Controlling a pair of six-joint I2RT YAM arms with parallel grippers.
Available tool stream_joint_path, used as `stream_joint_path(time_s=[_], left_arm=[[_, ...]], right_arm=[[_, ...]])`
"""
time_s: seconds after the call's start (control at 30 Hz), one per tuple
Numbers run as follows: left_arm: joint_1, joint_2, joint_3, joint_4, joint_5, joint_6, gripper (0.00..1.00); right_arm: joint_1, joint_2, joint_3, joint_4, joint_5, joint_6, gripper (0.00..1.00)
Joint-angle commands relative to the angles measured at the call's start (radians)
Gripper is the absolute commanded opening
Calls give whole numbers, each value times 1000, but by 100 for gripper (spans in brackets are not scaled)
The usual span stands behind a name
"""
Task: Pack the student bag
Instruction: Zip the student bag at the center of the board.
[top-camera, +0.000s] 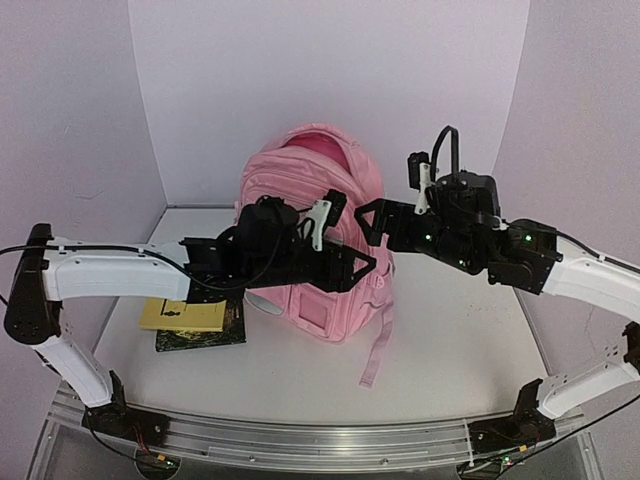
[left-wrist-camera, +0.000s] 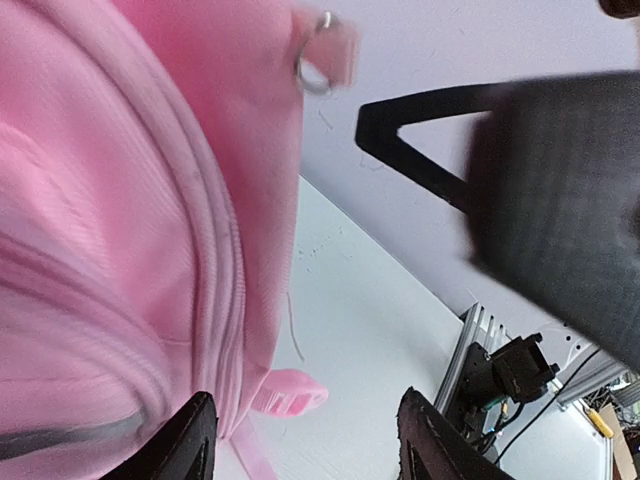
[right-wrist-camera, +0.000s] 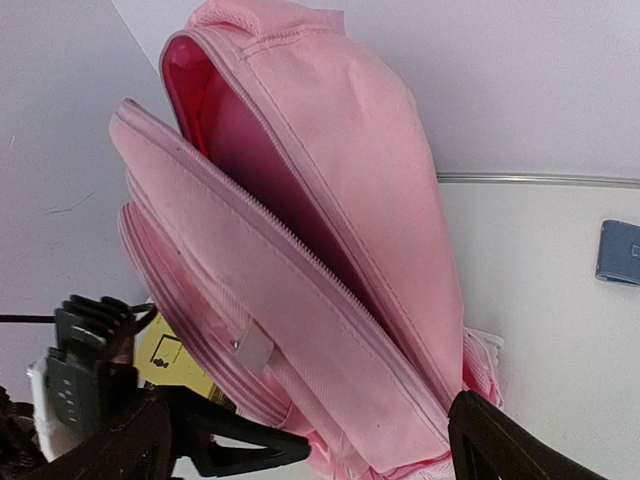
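The student bag (top-camera: 310, 170) is a light-pink backpack standing upright mid-table, its main compartment unzipped and showing red-pink lining (right-wrist-camera: 215, 110). My left gripper (top-camera: 350, 242) is open and empty at the bag's front right side. In the left wrist view the bag (left-wrist-camera: 110, 220) fills the left, beside the open left gripper (left-wrist-camera: 310, 445). My right gripper (top-camera: 372, 225) is open and empty just right of the bag. In the right wrist view its open jaws (right-wrist-camera: 320, 450) stand either side of the bag's lower part (right-wrist-camera: 330, 330). The two grippers are close together.
A yellow book on a dark book (top-camera: 195, 318) lies on the table left of the bag, under the left arm; it also shows in the right wrist view (right-wrist-camera: 175, 360). A small blue-grey item (right-wrist-camera: 620, 252) lies right of the bag. A pink strap (top-camera: 378, 345) trails forward.
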Motion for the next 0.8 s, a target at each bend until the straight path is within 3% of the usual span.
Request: stream_joint_path(time_s=[0.0,0.2,0.27,0.37,0.47,0.6,0.77], left_arm=[[41,-212,9,-257,18,8,68],[205,-414,-36,-467,126,-35,76],[271,-465,-55,-502,139,-36,79],[392,-495,-67,-549,182,-32,83],[560,-481,-72,-556,295,-41,85],[677,-434,-53,-523,388,-32,89],[735,-377,-33,-448,472,-18,90]], right_arm=[[-1,77,98,18,57,-34,93],[-2,187,163,16,79,-64,81],[-5,213,184,17,90,-78,67],[-12,235,197,17,129,-98,27],[-60,223,192,25,97,-168,3],[-149,188,195,68,-58,-374,0],[-285,161,216,98,-228,-561,0]])
